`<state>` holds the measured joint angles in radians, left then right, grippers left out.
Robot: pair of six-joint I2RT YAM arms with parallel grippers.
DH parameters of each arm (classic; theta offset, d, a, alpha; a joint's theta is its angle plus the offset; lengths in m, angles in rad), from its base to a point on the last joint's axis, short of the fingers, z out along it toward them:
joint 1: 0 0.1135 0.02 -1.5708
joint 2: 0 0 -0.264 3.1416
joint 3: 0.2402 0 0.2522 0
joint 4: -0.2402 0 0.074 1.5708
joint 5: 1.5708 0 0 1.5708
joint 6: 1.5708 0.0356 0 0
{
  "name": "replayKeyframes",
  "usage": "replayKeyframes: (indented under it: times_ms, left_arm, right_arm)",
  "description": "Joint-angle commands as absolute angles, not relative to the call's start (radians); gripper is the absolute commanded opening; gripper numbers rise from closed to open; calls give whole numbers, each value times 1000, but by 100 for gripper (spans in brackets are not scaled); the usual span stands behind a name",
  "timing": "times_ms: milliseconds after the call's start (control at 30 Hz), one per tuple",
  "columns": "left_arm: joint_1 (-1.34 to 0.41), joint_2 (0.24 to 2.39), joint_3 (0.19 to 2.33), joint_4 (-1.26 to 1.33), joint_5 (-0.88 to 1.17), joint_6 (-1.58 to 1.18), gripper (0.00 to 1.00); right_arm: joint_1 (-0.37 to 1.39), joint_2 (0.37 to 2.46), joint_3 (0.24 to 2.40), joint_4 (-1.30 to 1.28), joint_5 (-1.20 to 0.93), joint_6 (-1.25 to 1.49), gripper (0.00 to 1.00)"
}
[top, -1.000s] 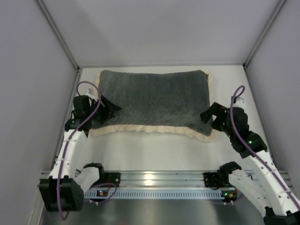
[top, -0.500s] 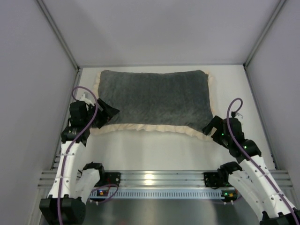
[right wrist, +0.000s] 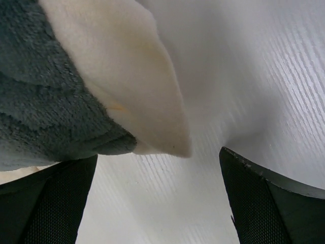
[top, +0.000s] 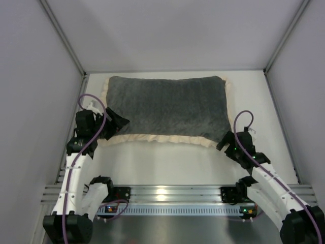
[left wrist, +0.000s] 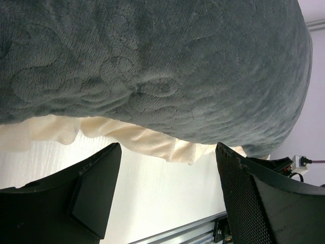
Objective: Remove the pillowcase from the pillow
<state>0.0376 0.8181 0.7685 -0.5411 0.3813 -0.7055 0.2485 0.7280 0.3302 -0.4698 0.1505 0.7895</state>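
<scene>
The pillowcase point(top: 167, 108) lies dark grey plush side up across the back of the table, full and plump, with a cream frill point(top: 167, 138) along its near edge. The white pillow is hidden inside it. My left gripper point(top: 118, 123) is open at the cover's near left corner, fingers beside the frill point(left wrist: 137, 140), holding nothing. My right gripper point(top: 227, 144) is open just off the near right corner. In the right wrist view the cream corner flap point(right wrist: 137, 81) and grey plush point(right wrist: 45, 96) hang above the gap between my fingers, untouched.
The white table point(top: 172, 162) is boxed in by grey walls left, right and behind. A metal rail point(top: 172, 193) with the arm bases runs along the near edge. Purple cables loop over both arms.
My right gripper has drawn back toward me from the cover's right side to just off its near right corner. My left gripper shifted slightly down-left early on, then held still.
</scene>
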Motion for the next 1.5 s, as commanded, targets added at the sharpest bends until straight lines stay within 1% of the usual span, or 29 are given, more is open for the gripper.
replayKeyframes:
  times_ms: [0,133,267,333,400,433,467,500,533,567,600,633,667,700,800,867,1033,1133,1267,1333,1467]
  left_arm:
    - [35,795,764,-532,402,-681,79]
    - [35,769,761,-534,407,-678,79]
    - [34,736,761,-552,402,-684,80]
    - [35,715,772,-583,347,-692,82]
    - [35,698,788,-647,277,-710,84]
    - [35,678,796,-670,205,-713,85]
    - [35,669,810,-708,171,-715,86]
    - [35,652,814,-730,135,-721,90]
    - [35,649,822,-754,65,-722,92]
    - [35,652,834,-776,31,-724,93]
    - [35,666,842,-832,-6,-742,99]
    - [35,676,848,-862,-55,-756,99]
    - [35,686,851,-885,-107,-765,99]
    - [35,710,851,-926,-123,-796,99]
    - [35,756,828,-943,-98,-822,99]
    - [37,765,807,-949,-118,-851,99]
    - [44,733,776,-943,-195,-905,99]
    - [60,718,758,-959,-232,-1020,99]
    - [80,696,700,-847,-271,-1092,99]
    - [89,715,675,-816,-229,-1098,99]
    - [112,768,554,-717,-144,-1149,99]
  right_arm:
    - [226,690,281,-224,118,720,100]
    - [221,594,204,-69,51,681,97]
    - [218,482,179,-28,20,658,97]
    - [215,483,179,6,6,649,97]
    - [210,527,193,25,6,632,90]
    - [207,543,198,38,-14,626,88]
    - [207,570,201,50,-29,621,79]
    - [201,583,201,76,-37,621,76]
    - [198,612,207,83,-46,620,64]
    - [192,627,212,84,-49,627,51]
    - [180,647,219,84,-54,630,36]
    - [175,679,233,92,-67,634,8]
    - [169,692,241,95,-74,641,0]
    - [166,702,248,97,-80,646,0]
    - [163,707,265,109,-101,661,0]
    - [164,696,273,112,-123,661,0]
    - [158,638,264,110,-179,678,0]
    - [150,586,249,97,-195,690,0]
    - [132,549,244,71,-222,710,0]
    - [123,548,250,68,-250,724,0]
    - [106,557,273,64,-304,750,0]
